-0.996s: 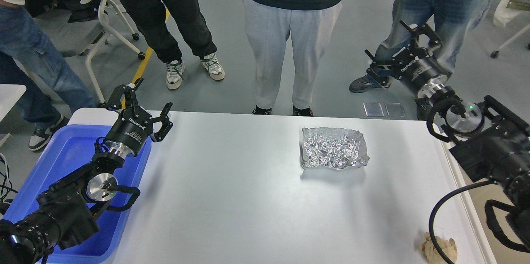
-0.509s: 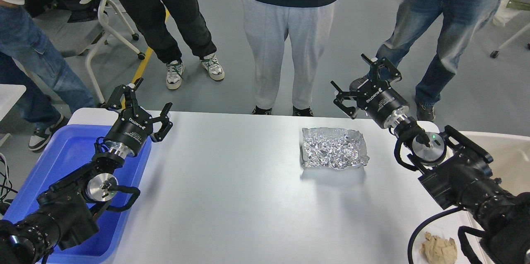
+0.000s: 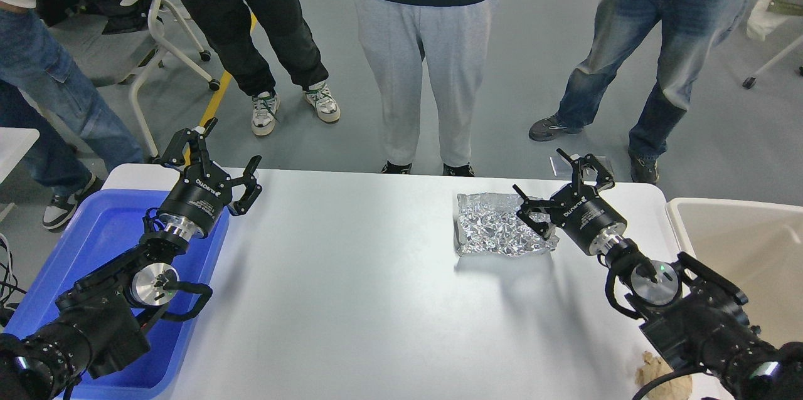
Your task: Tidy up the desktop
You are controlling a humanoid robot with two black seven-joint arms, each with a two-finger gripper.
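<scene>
right gripper (image 3: 560, 184) wide, empty; over desktop (image 3: 351, 287) | foil (image 3: 499, 232) just beside

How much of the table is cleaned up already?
Hardly any. On the white rectangular desktop, the crumpled silver foil sheet and the tan crumpled paper wad lie unpicked. The open right gripper is beside the foil, holding nothing. The open left gripper hangs over the blue plastic tub.

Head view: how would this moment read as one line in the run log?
right pincer: open, at foil tray's right edge | left pincer: open, empty, above blue tub | desktop: foil tray, crumpled brown paper
</scene>
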